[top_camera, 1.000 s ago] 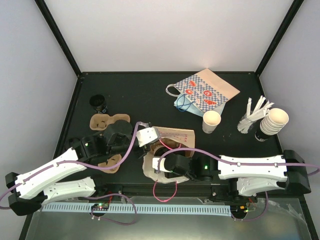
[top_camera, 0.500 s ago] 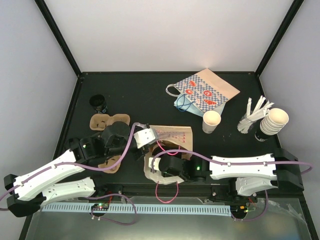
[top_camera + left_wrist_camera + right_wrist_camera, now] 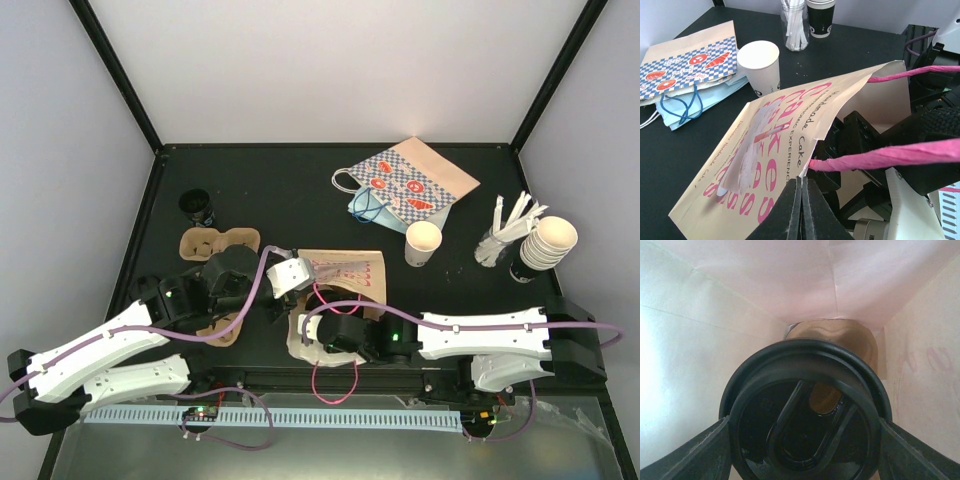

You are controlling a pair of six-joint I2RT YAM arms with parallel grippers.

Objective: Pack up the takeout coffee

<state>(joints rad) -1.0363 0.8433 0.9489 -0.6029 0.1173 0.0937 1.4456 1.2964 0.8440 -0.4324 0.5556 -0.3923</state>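
Pink lettering covers the cream paper bag (image 3: 345, 270) standing upright on the black table (image 3: 280, 190), its mouth turned up and its twisted pink handles (image 3: 880, 155) stretched across the opening. The left gripper (image 3: 801, 187) has its fingers pressed together on the bag's rim, just beside the root of one handle, so that side of the mouth is lifted. The right gripper (image 3: 805, 450) is reached into the bag and hidden from above; its wrist view shows the jaws spread wide and pressed against either side of the takeout coffee, a black-lidded cup (image 3: 802, 405). A brown body shows behind the lid, and the bag's pale inner walls close all round it. A small white paper cup (image 3: 423, 243) with dark print low on its side stands upright and uncovered outside the bag, beyond its far right corner and apart from it, with no gripper near it. Farther back from the bag than that cup, and just beside it, lies a flat checkered bag (image 3: 415, 180) on top of a pale blue bag with blue handles (image 3: 695, 100). Well to the right of the pink-lettered bag are a jar of white stirrers (image 3: 497, 240) and a stack of cream cups (image 3: 548, 240). To the bag's left sits a brown cardboard cup carrier (image 3: 215, 243), and beyond that a small black cup (image 3: 197, 207).
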